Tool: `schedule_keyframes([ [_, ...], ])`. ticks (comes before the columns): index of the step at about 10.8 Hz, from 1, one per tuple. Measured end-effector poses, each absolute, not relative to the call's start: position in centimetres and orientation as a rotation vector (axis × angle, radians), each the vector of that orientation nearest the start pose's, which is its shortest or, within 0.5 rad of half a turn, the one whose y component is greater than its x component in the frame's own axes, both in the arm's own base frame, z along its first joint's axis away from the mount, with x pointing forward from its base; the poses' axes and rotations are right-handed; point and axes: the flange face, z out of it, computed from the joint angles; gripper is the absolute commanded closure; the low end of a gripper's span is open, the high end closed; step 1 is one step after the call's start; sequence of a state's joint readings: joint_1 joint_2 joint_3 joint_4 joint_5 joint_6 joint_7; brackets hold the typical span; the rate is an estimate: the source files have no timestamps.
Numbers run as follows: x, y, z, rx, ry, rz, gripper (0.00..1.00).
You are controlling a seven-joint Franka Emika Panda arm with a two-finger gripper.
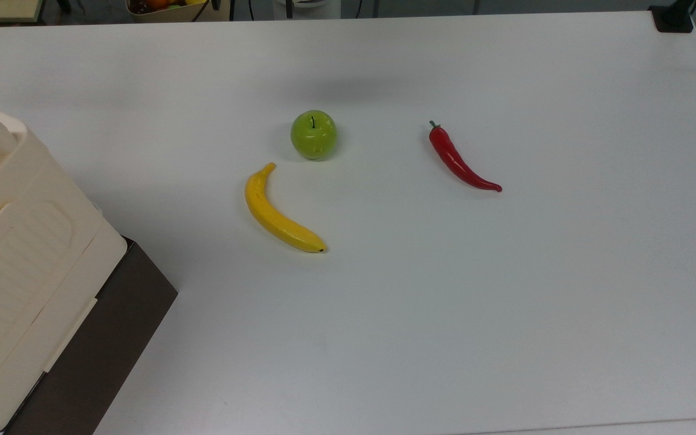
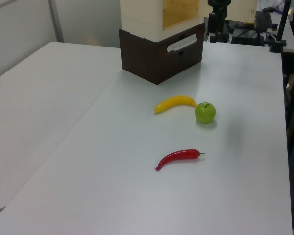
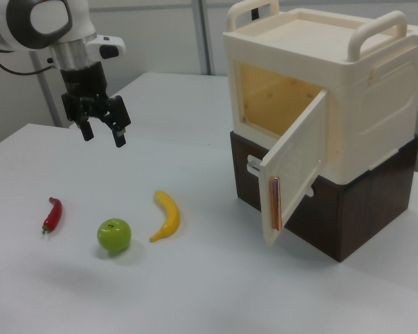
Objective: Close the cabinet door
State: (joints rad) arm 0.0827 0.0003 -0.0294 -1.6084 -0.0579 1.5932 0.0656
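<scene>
The big cream cabinet [image 3: 334, 90] stands on a dark brown base [image 3: 348, 216] at the right view's right. Its cabinet door [image 3: 296, 167] hangs swung outward, leaving the yellowish inside visible; a copper strip runs along the door's free edge. The cabinet [image 1: 16, 254] also sits at the top view's left edge. My gripper [image 3: 103, 133] hovers open and empty above the table at the right view's upper left, far from the door.
A yellow banana [image 1: 278, 217], a green apple [image 1: 313, 134] and a red chili pepper [image 1: 460, 163] lie on the white table [image 1: 444, 314]. A white handle [image 3: 254, 167] sits on the brown base under the door.
</scene>
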Motion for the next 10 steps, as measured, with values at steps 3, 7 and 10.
schedule_keyframes([
  [3,55.5,1.9,60.9,-3.2,0.029,0.018,0.0],
  [7,55.6,1.6,61.2,-3.2,0.028,0.008,0.0],
  [10,55.6,0.4,61.3,-3.199,-0.031,0.009,0.37],
])
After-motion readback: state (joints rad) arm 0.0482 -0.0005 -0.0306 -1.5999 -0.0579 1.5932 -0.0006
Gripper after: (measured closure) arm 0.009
